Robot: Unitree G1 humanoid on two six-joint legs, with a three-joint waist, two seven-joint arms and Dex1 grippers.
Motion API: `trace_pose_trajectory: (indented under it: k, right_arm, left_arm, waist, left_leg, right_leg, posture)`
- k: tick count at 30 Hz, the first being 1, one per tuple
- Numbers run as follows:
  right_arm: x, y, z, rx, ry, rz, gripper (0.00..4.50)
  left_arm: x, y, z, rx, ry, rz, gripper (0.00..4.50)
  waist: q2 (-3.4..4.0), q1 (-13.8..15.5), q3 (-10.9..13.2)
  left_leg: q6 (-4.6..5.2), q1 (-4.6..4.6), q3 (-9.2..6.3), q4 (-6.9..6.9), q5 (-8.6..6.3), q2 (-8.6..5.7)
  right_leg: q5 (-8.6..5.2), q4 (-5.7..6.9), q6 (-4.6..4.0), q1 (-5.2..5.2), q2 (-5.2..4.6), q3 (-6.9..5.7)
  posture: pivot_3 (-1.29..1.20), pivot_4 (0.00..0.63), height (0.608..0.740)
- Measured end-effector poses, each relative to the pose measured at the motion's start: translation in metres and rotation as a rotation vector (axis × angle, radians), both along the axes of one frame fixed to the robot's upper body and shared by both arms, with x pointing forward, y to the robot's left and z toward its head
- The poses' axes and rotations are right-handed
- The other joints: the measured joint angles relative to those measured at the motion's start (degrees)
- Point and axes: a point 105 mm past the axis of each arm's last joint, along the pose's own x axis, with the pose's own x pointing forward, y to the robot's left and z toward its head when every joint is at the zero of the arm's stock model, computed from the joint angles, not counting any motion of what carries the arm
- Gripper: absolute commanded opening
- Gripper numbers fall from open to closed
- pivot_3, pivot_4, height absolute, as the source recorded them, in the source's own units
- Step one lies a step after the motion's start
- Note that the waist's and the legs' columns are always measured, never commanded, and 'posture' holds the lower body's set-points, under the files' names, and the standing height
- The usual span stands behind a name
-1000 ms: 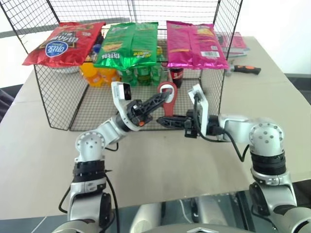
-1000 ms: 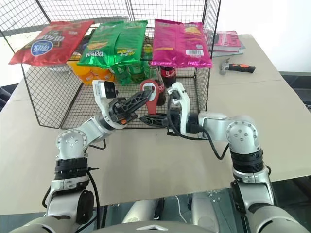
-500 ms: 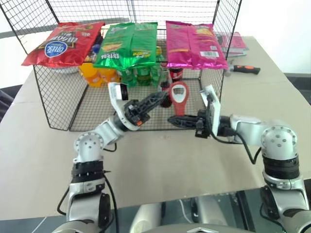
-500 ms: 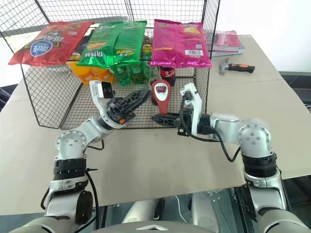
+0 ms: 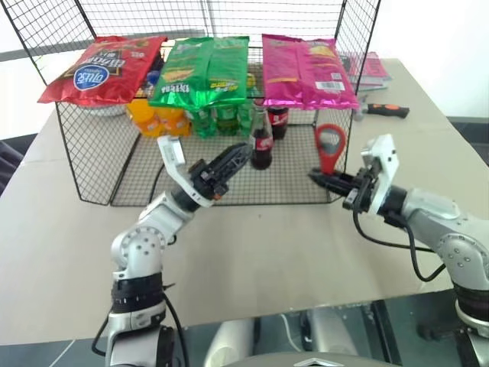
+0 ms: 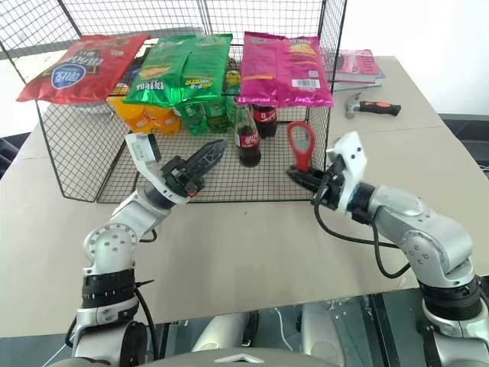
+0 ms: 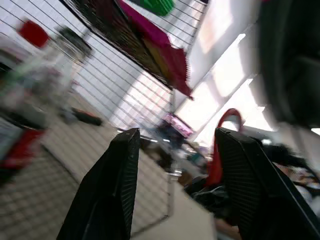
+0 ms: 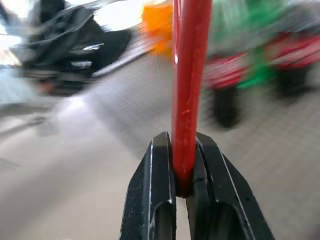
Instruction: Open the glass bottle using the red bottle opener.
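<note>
Standing upright on the wire floor of the mesh cage (image 5: 99,164), front centre: the glass bottle (image 5: 261,142), free of any grip. Just beside it at its 8 o'clock, the left tool (image 5: 238,154), black fingers parted (gap plain in the left wrist view), tips aimed at the bottle's body without touching. Well apart at the bottle's 3 o'clock, over the cage's front right corner: the red bottle opener (image 5: 328,147), held upright with ring head at 12 o'clock. Clamped on its handle from below, the right tool (image 5: 323,178), fingers pinched tight on the red strip. Behind the bottle at 12 o'clock, a stouter dark cola bottle (image 5: 278,118). Beneath everything, the tan bench (image 5: 252,245).
</note>
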Motion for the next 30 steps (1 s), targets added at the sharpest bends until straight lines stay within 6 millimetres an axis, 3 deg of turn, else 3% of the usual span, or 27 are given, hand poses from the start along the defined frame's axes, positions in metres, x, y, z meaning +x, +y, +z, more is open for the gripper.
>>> trace_pose_trajectory:
  k: [6,14,22,25,28,30]
  right_arm:
    - [0.004,-0.005,0.017,0.007,-0.263,-0.148,0.00]
    - [0.002,-0.008,0.034,-0.062,-0.530,-0.320,0.00]
    - [-0.003,0.000,0.017,-0.112,-0.535,-0.335,0.00]
    - [-0.004,0.001,0.014,-0.117,-0.530,-0.340,0.00]
    - [-0.006,0.002,0.013,-0.112,-0.533,-0.340,0.00]
    - [-0.007,0.003,0.011,-0.115,-0.529,-0.343,0.00]
  left_arm:
    - [0.017,0.004,-0.005,0.222,-0.206,0.237,2.43]
    - [0.057,-0.012,-0.014,0.374,-0.324,0.332,2.43]
    - [0.073,-0.024,-0.022,0.364,-0.315,0.305,2.43]
    - [0.075,-0.024,-0.021,0.362,-0.328,0.307,3.24]
    - [0.076,-0.024,-0.020,0.361,-0.339,0.312,4.48]
    - [0.076,-0.024,-0.020,0.363,-0.344,0.317,4.48]
  waist:
    - [-0.01,0.5,0.0]
    - [-0.04,1.2,0.0]
    - [-0.04,0.9,0.0]
    - [-0.04,0.9,0.0]
    - [-0.04,0.9,0.0]
    - [-0.04,0.9,0.0]
  left_leg:
    - [0.00,-0.01,-0.01,0.00,0.00,0.00]
    - [0.00,-0.05,-0.07,0.05,0.00,-0.07]
    - [0.00,-0.04,-0.07,0.07,0.00,-0.04]
    - [0.01,-0.04,-0.07,0.16,0.00,-0.05]
    - [0.01,-0.04,-0.10,0.19,0.00,-0.04]
    - [0.01,-0.04,-0.09,0.20,0.00,-0.05]
  right_leg:
    - [0.01,0.00,-0.01,-0.02,0.01,0.00]
    - [0.02,-0.01,0.01,-0.01,0.02,-0.09]
    - [0.01,0.01,0.01,-0.03,0.08,-0.06]
    - [0.02,0.05,0.02,0.00,0.08,-0.05]
    - [0.02,0.07,0.02,0.00,0.09,-0.07]
    - [0.02,0.07,0.02,0.01,0.09,-0.07]
  posture:
    - [0.00,0.150,0.740]
    - [0.00,0.150,0.740]
    - [0.00,0.150,0.740]
    - [0.00,0.150,0.740]
    - [0.00,0.150,0.740]
    - [0.00,0.150,0.740]
